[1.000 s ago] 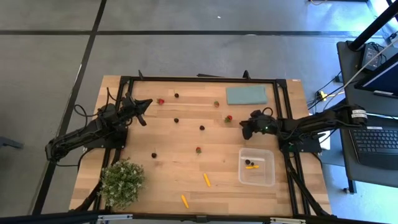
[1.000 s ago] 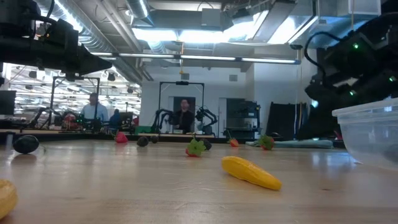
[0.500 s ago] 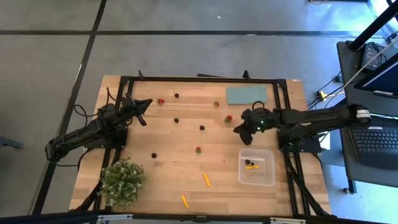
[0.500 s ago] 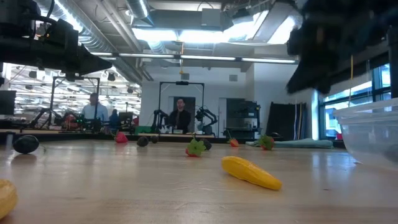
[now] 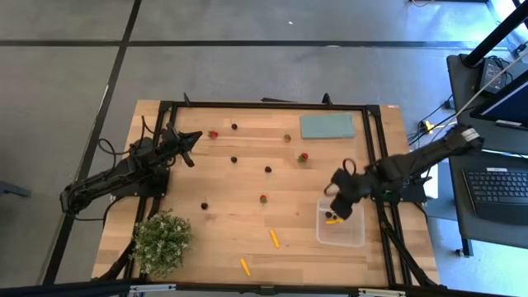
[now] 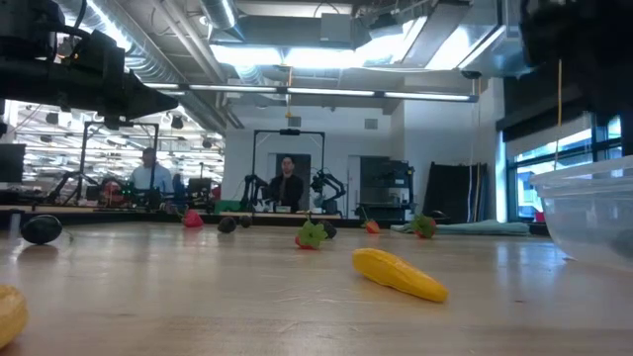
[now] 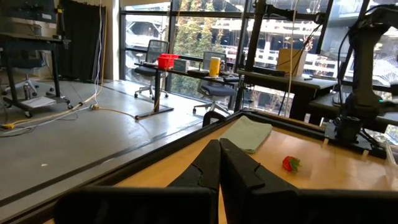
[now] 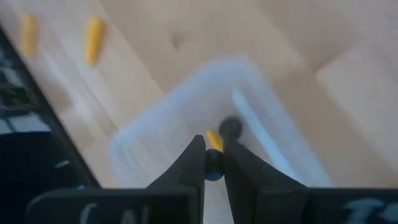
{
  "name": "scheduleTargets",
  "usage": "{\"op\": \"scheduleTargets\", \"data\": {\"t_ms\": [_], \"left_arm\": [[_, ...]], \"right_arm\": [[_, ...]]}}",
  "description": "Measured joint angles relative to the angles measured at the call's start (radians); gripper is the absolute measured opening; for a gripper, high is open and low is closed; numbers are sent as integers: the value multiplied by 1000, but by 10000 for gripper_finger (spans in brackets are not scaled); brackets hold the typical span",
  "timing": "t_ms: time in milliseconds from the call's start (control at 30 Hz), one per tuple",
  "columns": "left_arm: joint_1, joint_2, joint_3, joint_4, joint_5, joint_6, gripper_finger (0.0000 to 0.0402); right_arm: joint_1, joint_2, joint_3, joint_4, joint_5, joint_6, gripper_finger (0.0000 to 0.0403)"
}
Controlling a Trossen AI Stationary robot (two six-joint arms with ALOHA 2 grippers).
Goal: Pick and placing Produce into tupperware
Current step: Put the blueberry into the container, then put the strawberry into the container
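My right gripper [image 5: 337,203] hangs over the clear tupperware [image 5: 348,236], pointing down, shut on a small dark round piece of produce [image 8: 214,169]. Inside the tupperware lie an orange stick [image 8: 214,139] and two other dark round pieces [image 8: 231,127]. More produce is scattered on the table: red berries [image 5: 304,156] [image 5: 213,134], dark round pieces [image 5: 268,169] [image 5: 233,158], and two orange sticks [image 5: 274,238] [image 5: 244,266]. My left gripper [image 5: 196,137] waits shut and level at the table's far left, touching nothing. My right gripper pinches the dark round piece [image 8: 214,169] between its two fingertips, coming from above with the fingers slanting steeply down. The piece is lifted clear, above the inside of the tupperware [image 8: 161,124].
A flat teal slab [image 5: 327,126] lies at the far right of the table. A bushy green plant [image 5: 162,242] stands at the near left corner. A black frame [image 5: 371,148] runs along the table's edges. In the low view an orange stick [image 6: 399,274] lies before the tupperware wall [image 6: 588,213].
My right gripper has risen and swung from beside the red berry at the far right toward the table's near edge, ending over the tupperware. It has turned while rising, still pointing steeply down.
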Motion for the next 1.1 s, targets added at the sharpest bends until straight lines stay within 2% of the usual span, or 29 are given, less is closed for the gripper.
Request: {"op": "scheduleTargets", "data": {"t_ms": [233, 600, 1100], "left_arm": [[0, 0, 0, 0, 0, 0, 0], [0, 0, 0, 0, 0, -4, 0], [0, 0, 0, 1, 0, -4, 0]], "right_arm": [[115, 115, -96, 154, 48, 104, 41], [124, 255, -105, 163, 57, 98, 49], [123, 257, -81, 175, 21, 99, 144]]}}
